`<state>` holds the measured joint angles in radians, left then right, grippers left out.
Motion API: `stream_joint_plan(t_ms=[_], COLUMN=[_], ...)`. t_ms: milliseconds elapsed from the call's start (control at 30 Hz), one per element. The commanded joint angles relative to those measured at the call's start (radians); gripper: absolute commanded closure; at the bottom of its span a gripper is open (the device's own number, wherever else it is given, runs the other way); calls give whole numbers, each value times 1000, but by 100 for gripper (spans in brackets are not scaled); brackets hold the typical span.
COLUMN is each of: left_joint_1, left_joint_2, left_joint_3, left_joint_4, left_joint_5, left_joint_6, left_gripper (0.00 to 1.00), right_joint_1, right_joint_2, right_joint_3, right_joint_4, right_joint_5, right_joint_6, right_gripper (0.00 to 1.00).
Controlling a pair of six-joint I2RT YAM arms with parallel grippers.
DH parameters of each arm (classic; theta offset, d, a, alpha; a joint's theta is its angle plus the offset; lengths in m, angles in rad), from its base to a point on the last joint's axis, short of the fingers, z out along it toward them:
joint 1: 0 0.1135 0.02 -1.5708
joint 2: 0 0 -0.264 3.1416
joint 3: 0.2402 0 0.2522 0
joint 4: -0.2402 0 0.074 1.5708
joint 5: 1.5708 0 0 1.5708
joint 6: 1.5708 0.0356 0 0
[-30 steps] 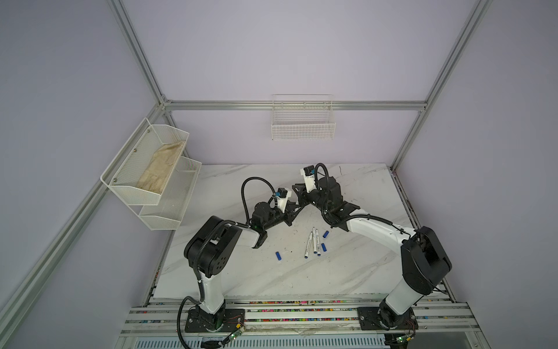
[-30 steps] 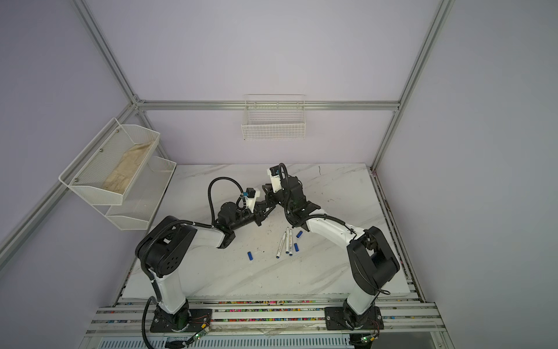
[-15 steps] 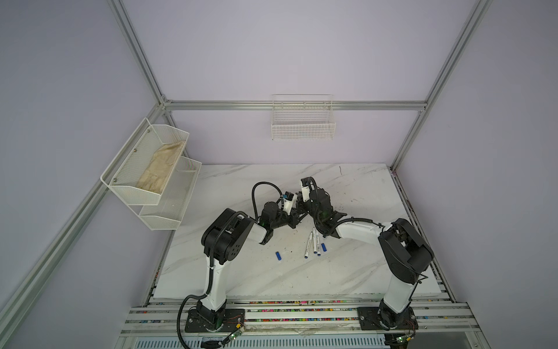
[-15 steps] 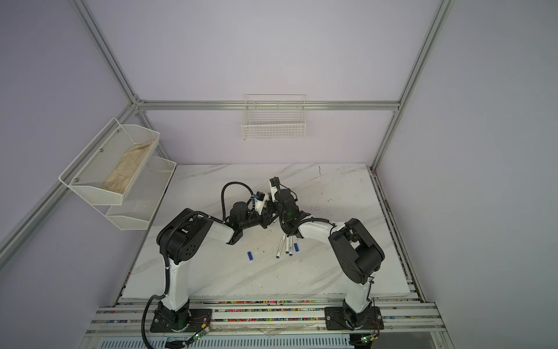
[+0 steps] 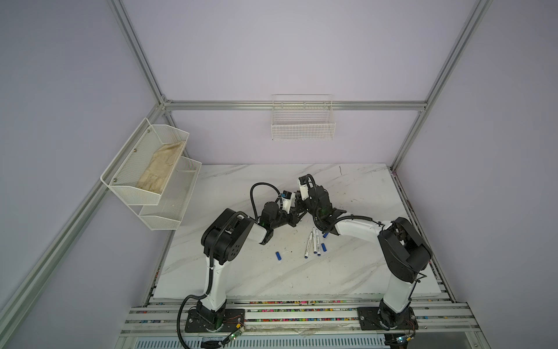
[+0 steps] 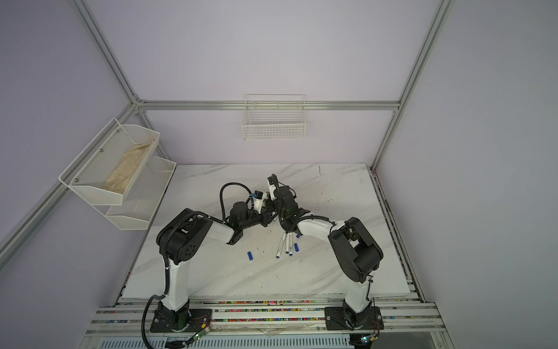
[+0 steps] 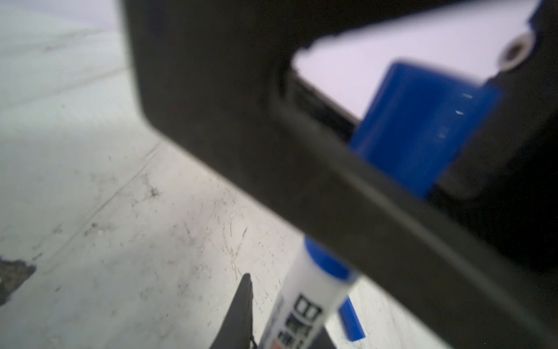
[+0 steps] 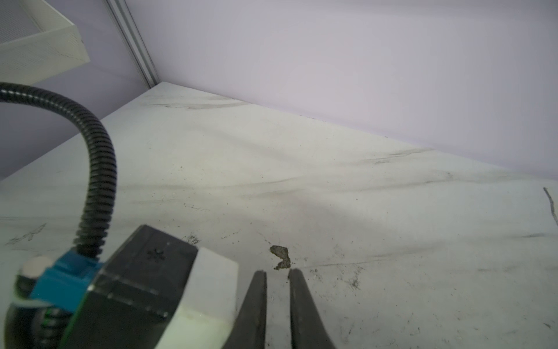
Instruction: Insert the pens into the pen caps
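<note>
swung both elbows inward over the last second; kept tips meeting above the table (image 5: 347, 272). likely seating step. left gripper (image 5: 296, 218) clamped on pen (image 7: 305, 308), long axis aimed blue end first at pen cap (image 7: 422, 130), seemingly pinched by narrow right gripper (image 8: 277, 272); joint hidden from view.

Mid-table is tight: my left gripper (image 5: 297, 218) and right gripper (image 5: 302, 208) stand nose to nose, nearly touching. Left wrist view: a right finger (image 7: 302, 169) bars across the pen (image 7: 305, 302) I grip, with the pen cap (image 7: 422, 130) pinched just behind it. Nearward, three loose pens (image 5: 314, 241) and three caps (image 5: 324, 247) clutter the table (image 5: 356, 187). Its far half lies open; the lone cap (image 5: 278, 255) has room all round.
</note>
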<state>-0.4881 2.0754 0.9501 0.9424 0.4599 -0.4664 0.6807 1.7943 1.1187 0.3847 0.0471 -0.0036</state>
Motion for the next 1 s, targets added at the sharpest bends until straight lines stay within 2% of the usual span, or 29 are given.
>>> stream_joint_plan(t_ms=[0, 233, 367, 467, 600, 800, 900, 967], left_joint_1=[265, 244, 233, 233, 233, 256, 258, 254], left_joint_2=[-62, -243, -338, -397, -449, -491, -496, -496], left_joint_3=[113, -56, -117, -141, -110, -7, 57, 94], left_joint_4=[72, 260, 283, 327, 319, 302, 251, 214], left_joint_5=[-710, -492, -403, -388, -352, -344, -313, -289], left_joint_6=[-269, -217, -223, -226, -198, -158, -127, -115], left_gripper=[100, 100, 100, 100, 100, 100, 100, 100], right_joint_1=[56, -76, -107, -125, -127, -108, -53, -40], right_joint_2=[-119, -146, -164, -180, -165, -97, -47, -26], right_joint_3=[-66, 3, 18, 5, -1, 31, 72, 92], right_joint_4=[-460, -452, -459, -461, -511, -652, -728, -751], right_joint_5=[-382, -719, -836, -896, -881, -730, -639, -627], right_joint_6=[-12, 64, 89, 107, 115, 46, -20, -42], right_gripper=[100, 100, 100, 100, 100, 100, 100, 100])
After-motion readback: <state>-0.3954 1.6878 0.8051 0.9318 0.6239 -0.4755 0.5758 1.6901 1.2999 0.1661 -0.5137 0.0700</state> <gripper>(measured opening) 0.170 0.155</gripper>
